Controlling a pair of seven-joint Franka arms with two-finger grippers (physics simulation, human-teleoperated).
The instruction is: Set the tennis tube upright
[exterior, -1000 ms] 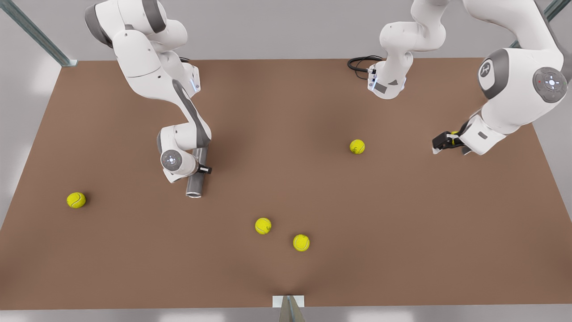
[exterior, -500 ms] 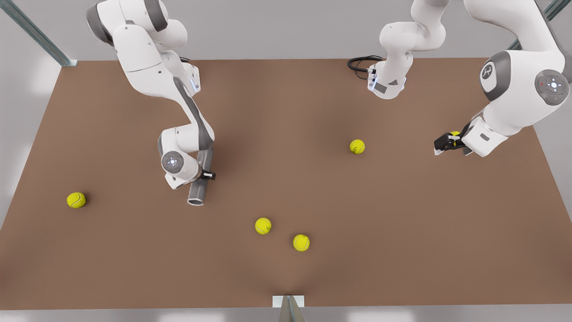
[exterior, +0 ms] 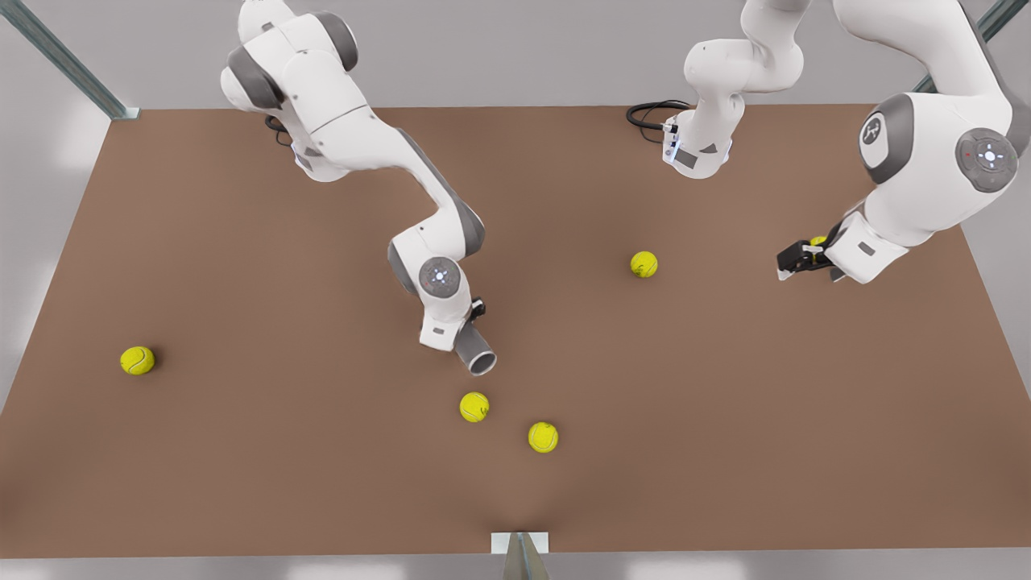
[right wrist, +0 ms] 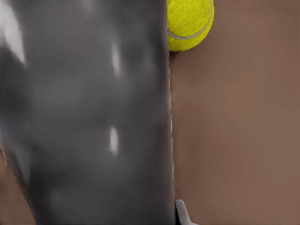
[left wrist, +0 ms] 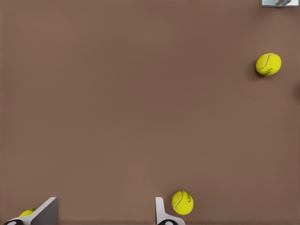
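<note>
Right gripper clamps the tube across its grey body, fingers closed on it. The tube sticks out past the fingers, tilted, neither flat nor upright. Its open, lighter rim is the end farthest from the wrist and faces the front camera. Whether its other end touches the table cannot be determined.

In the right wrist view the tube runs lengthwise right under the camera, with one fingertip at its edge. A ball shows beside the tube's far part, on the table beneath.

Positions relative to the right gripper, front view:
- Near ball: just beyond the tube's rim, apart from it.
- Second ball: past the near ball, towards the front view's right.
- Far ball: well apart, towards the front view's left.
- Centre ball: between the two grippers, closer to the left one.

Left gripper hangs idle over the table at the front view's right, well apart from the tube. Its fingers stand wide apart with nothing between them. A ball sits just behind this gripper, partly hidden by it. In the left wrist view, one ball lies just outside the other finger.
</note>
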